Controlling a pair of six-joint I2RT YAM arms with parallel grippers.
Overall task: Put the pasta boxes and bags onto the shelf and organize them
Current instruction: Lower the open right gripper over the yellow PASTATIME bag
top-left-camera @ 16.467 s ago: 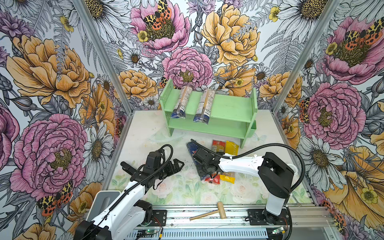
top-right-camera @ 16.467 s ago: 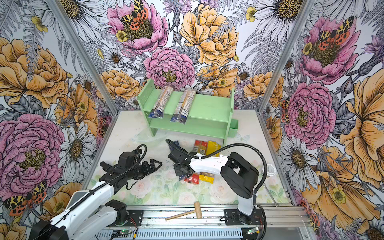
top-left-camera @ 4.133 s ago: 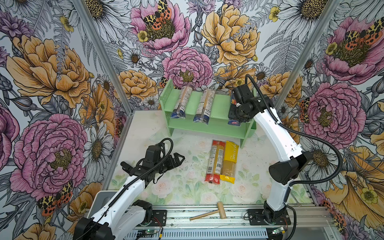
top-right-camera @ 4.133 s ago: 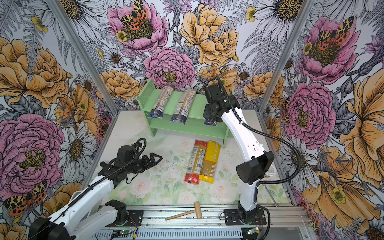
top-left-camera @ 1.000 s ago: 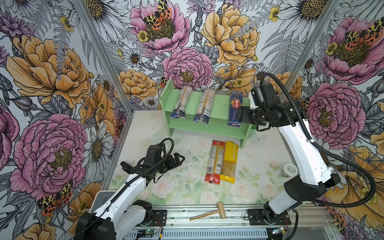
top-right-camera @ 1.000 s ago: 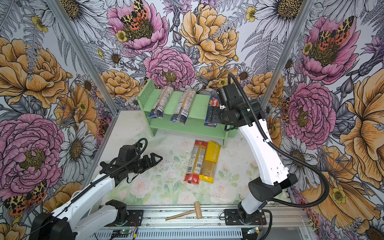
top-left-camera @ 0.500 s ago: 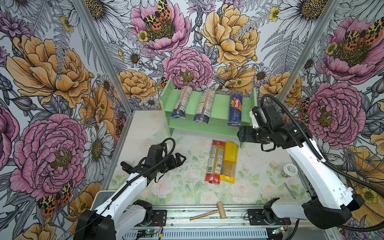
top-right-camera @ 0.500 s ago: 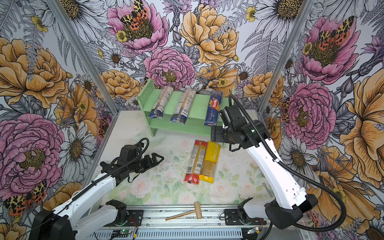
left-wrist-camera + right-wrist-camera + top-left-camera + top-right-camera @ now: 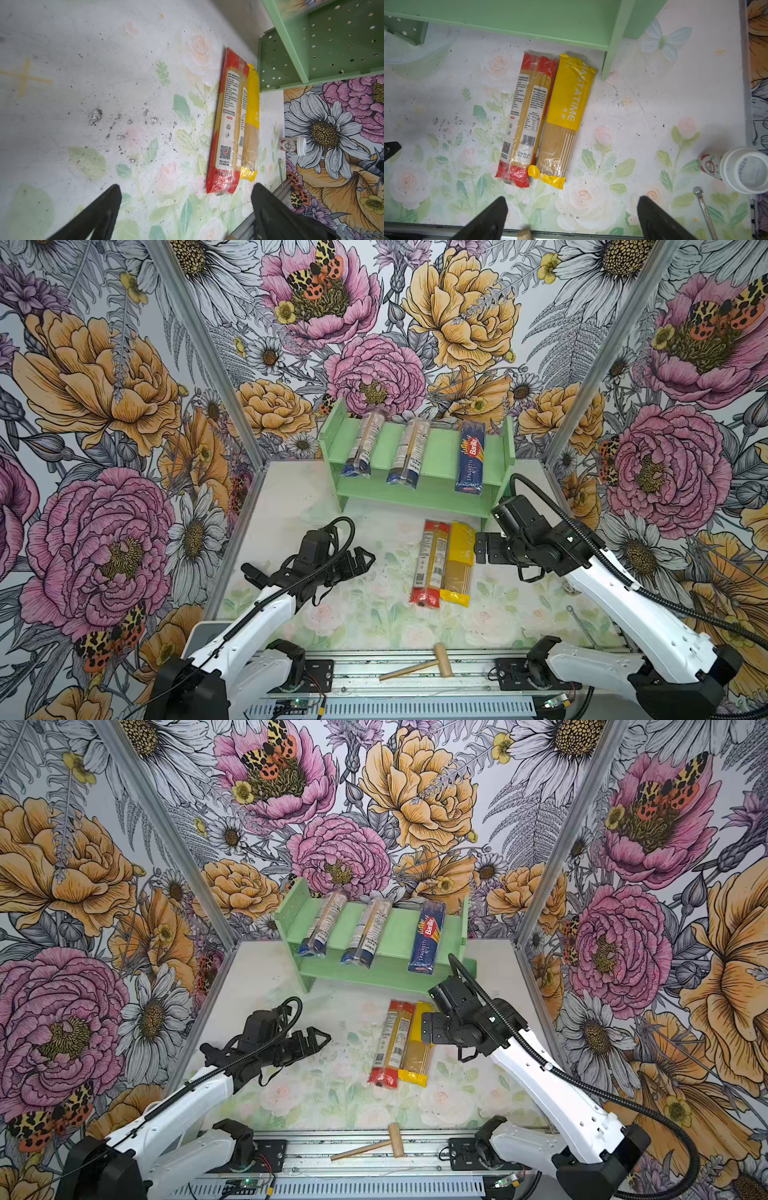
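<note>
The mint-green shelf stands at the back. On its top tier lie two clear blue-ended bags and the dark blue Barilla box. A red-ended bag and a yellow bag lie side by side on the table in front of the shelf, as the right wrist view shows: red-ended bag, yellow bag. My right gripper hovers open just right of the yellow bag and holds nothing. Left of the bags, my left gripper is open and empty.
A small wooden mallet lies on the front rail. A white cup stands upright and a thin metal tool lies flat near the right wall. The shelf's right leg stands close behind the yellow bag.
My right arm has drawn back from the shelf and is now high over the table, its jaws opening wider. The Barilla box is now on the top tier. The left arm has hardly moved.
</note>
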